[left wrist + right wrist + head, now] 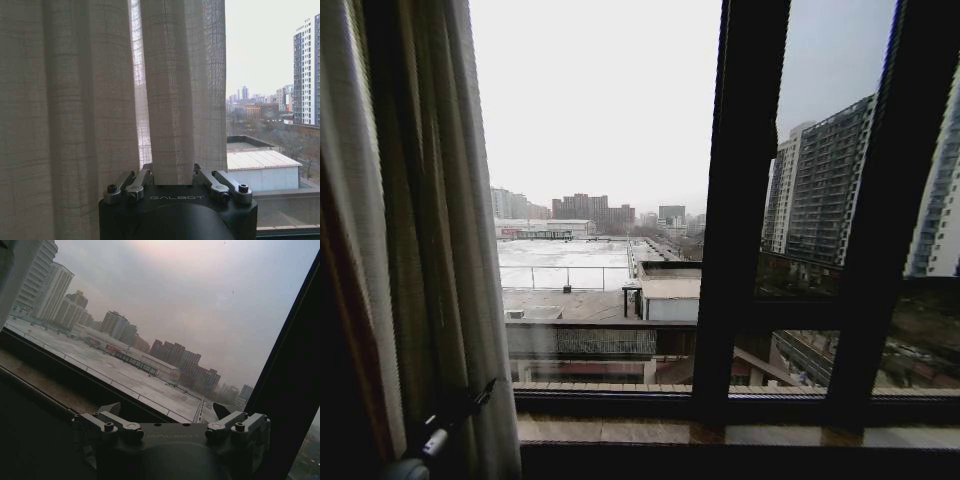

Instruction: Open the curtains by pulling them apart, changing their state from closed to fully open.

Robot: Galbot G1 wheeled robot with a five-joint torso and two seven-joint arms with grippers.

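Window glass (600, 130) is bare across most of the head view: grey sky, flat rooftops, tower blocks beyond. Black window frame bars (740, 200) run vertically right of centre, a second bar farther right; both are thick, dark and straight-edged. A wooden sill (650, 432) runs along the bottom, plank-textured.

The curtains (470, 250) are bunched at the left edge of the head view, sheer white fabric in tight vertical pleats, see-through with a fine woven grid (clearest in the left wrist view, curtains (90, 100)). The folds hang from top to bottom of that view. A dark drape with a tan edge (345, 330) hangs just beside them, nearer the camera.

Left pincer (174, 177) is open in front of one pleated fold of the curtain; the fabric rises straight up behind the fingers. In the head view the left pincer (445, 420) sits low at the left, against the gathered fabric.

Right pincer (170, 415) is held up before the glass, fingers spread with nothing between them; a frame bar stands beside it. Metal linkages and bolt heads show on both pincers' black bodies.
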